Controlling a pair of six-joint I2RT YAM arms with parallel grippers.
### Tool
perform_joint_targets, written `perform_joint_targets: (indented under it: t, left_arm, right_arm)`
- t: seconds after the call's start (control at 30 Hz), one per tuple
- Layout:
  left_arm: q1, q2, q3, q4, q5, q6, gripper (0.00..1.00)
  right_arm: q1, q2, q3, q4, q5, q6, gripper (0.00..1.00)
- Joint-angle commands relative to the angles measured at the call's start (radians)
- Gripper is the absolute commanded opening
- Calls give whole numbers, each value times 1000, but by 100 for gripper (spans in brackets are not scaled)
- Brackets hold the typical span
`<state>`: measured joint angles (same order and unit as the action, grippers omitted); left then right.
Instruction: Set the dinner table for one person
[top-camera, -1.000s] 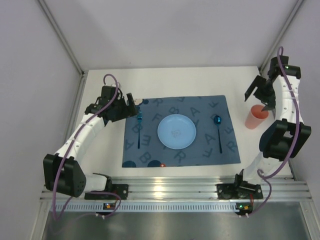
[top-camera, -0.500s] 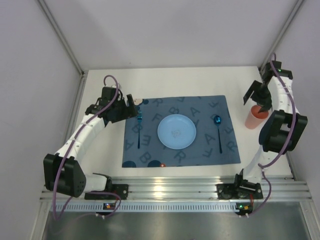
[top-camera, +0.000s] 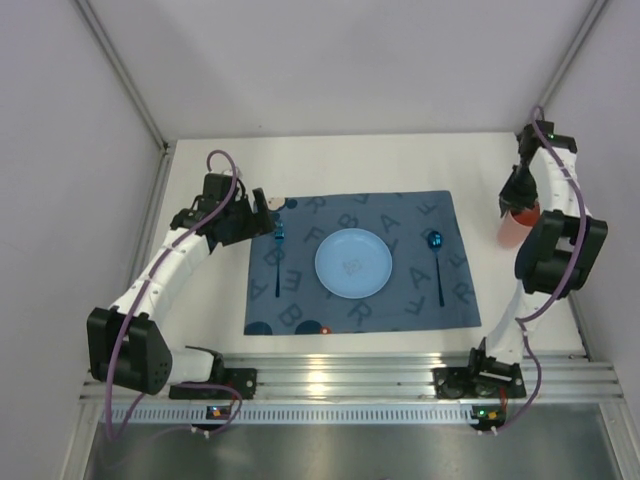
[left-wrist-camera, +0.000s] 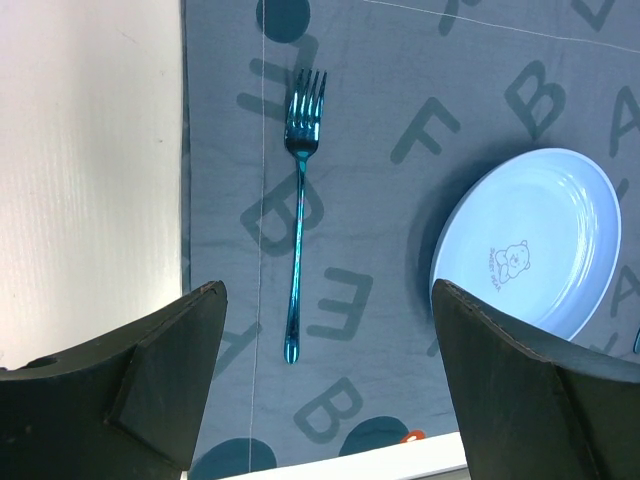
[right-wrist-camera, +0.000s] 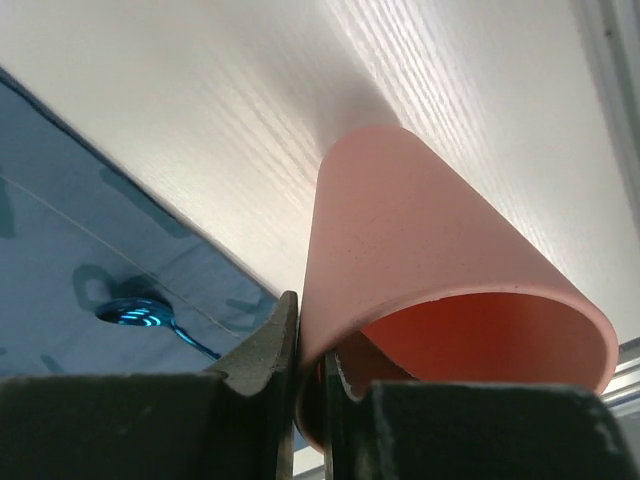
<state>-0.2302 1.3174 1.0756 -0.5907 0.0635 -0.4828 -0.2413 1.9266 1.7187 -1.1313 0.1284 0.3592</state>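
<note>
Two grippers: right gripper (right-wrist-camera: 308, 352) pinching the pink cup (right-wrist-camera: 420, 250), left gripper (left-wrist-camera: 328, 300) spread wide, empty.

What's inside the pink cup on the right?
One finger of the right gripper reaches inside the pink cup, pinching its wall. The visible inner wall looks bare; the bottom is hidden by the gripper.

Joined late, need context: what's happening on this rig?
It is setting a dinner place. The right tool is shut on the rim of a pink cup, one finger inside and one outside; the cup is being moved just over the bare dinner table, right of the blue placemat. The left tool hovers open above the fork. On the mat, the plate sits mid-mat, with the spoon to its right.
</note>
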Motion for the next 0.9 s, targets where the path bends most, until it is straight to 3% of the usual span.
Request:
perform_joint_targets:
  t: [0.0, 0.17, 0.33, 0.6, 0.83, 0.87]
  left_arm:
    - [5, -14, 6, 35, -1, 10, 89]
    - [5, 13, 20, 57, 24, -2, 88]
    - [5, 45, 64, 42, 22, 15, 88]
    - [5, 28, 76, 23, -2, 21, 89]
    - [5, 16, 73, 14, -34, 27, 89]
    - [5, 14, 75, 12, -34, 27, 89]
  right_arm:
    - [66, -9, 186, -103, 65, -2, 0]
    - [294, 11, 334, -145, 50, 41, 0]
    - [408, 120, 407, -110, -9, 102, 0]
    - [482, 276, 432, -47, -38, 129, 0]
    - [496, 318, 427, -4, -69, 136, 0]
    - [494, 315, 435, -5, -78, 135, 8]
